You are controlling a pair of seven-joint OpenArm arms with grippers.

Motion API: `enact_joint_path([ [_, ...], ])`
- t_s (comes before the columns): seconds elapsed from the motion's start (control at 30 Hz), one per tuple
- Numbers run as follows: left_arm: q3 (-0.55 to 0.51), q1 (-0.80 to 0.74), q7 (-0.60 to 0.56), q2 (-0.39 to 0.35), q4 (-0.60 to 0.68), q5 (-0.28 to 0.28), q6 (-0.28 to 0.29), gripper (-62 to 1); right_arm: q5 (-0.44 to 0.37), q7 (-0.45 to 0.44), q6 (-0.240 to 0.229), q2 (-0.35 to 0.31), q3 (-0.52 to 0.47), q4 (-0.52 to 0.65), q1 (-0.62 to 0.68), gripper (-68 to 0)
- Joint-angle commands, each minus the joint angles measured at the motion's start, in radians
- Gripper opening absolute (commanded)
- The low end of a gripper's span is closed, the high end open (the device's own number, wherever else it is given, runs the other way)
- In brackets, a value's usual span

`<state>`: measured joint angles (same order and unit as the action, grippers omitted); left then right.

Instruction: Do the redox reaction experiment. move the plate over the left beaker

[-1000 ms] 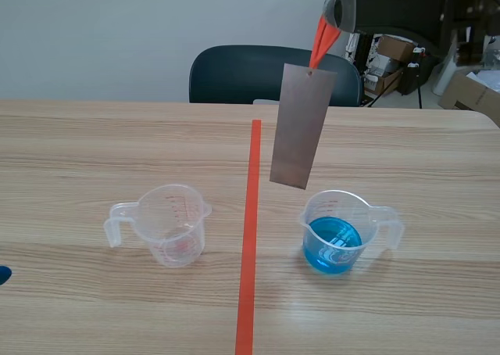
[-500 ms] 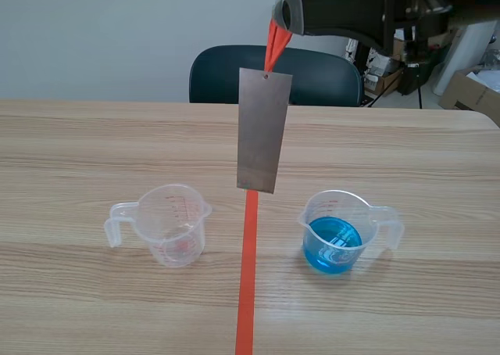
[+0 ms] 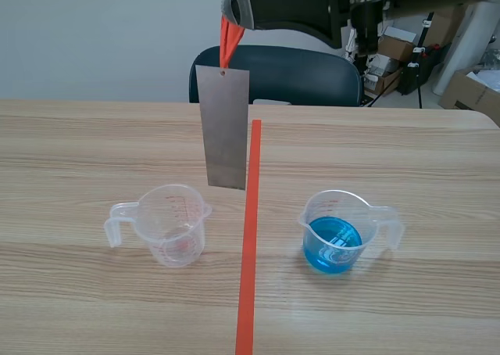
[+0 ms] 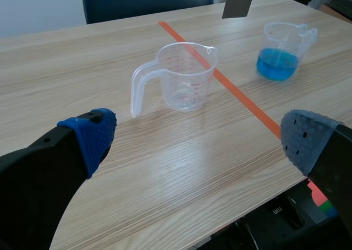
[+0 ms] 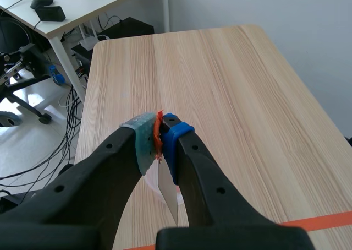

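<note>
- Right gripper (image 3: 231, 9): enters from the upper right of the scene frame. Its fingers are clamped on the orange strap (image 3: 227, 46).
- Plate (image 3: 224, 128): grey, hangs upright from the strap at upper centre, just left of the tape line (image 3: 248, 245).
- Left beaker (image 3: 176, 224): clear, lower left of centre. The plate's lower edge sits up and right of its rim, outside it.
- Right beaker (image 3: 336, 231): holds blue liquid, lower right of centre.
- Left gripper (image 4: 199, 139): fingers wide apart, with the left beaker ahead of it.
</note>
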<state>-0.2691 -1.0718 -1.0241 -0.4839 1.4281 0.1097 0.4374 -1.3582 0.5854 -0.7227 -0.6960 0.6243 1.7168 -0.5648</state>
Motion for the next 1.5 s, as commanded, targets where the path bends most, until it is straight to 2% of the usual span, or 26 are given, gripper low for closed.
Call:
enact_joint_path([
  [0.0,-0.008,-0.003,-0.016,0.013,0.006,0.007,-0.002,1.4,-0.014,0.005,-0.002,0.021,-0.027,0.005,-0.020,-67.3],
  [0.17,-0.008,0.009,-0.011,0.050,0.006,0.007,-0.003,1.4,0.002,0.072,0.002,0.103,-0.051,0.003,-0.020,-67.3],
  [0.27,-0.008,0.026,-0.009,0.074,0.006,0.005,-0.002,1.4,0.034,0.109,0.027,0.153,-0.062,0.003,-0.020,-67.3],
  [0.53,-0.006,0.094,0.109,0.146,0.004,0.002,-0.002,1.4,0.082,0.190,0.028,0.284,-0.076,0.003,-0.020,-67.3],
  [0.7,-0.006,0.094,0.109,0.186,0.004,-0.005,-0.005,1.4,0.140,0.227,0.069,0.366,-0.076,-0.010,-0.020,-67.3],
  [0.9,-0.006,0.111,0.096,0.224,-0.019,-0.060,-0.010,1.4,0.196,0.230,0.072,0.444,-0.076,-0.049,-0.019,-67.3],
  [1.0,-0.006,0.132,0.054,0.245,-0.062,-0.084,-0.010,1.4,0.216,0.238,0.072,0.480,-0.076,-0.073,-0.019,-67.3],
  [1.23,-0.006,0.169,-0.075,0.274,-0.134,-0.222,-0.018,1.4,0.233,0.241,0.072,0.529,-0.075,-0.118,-0.019,-67.3],
  [1.47,-0.006,0.175,-0.110,0.273,-0.140,-0.227,-0.035,1.4,0.229,0.271,0.087,0.558,-0.074,-0.124,-0.017,-67.3],
])
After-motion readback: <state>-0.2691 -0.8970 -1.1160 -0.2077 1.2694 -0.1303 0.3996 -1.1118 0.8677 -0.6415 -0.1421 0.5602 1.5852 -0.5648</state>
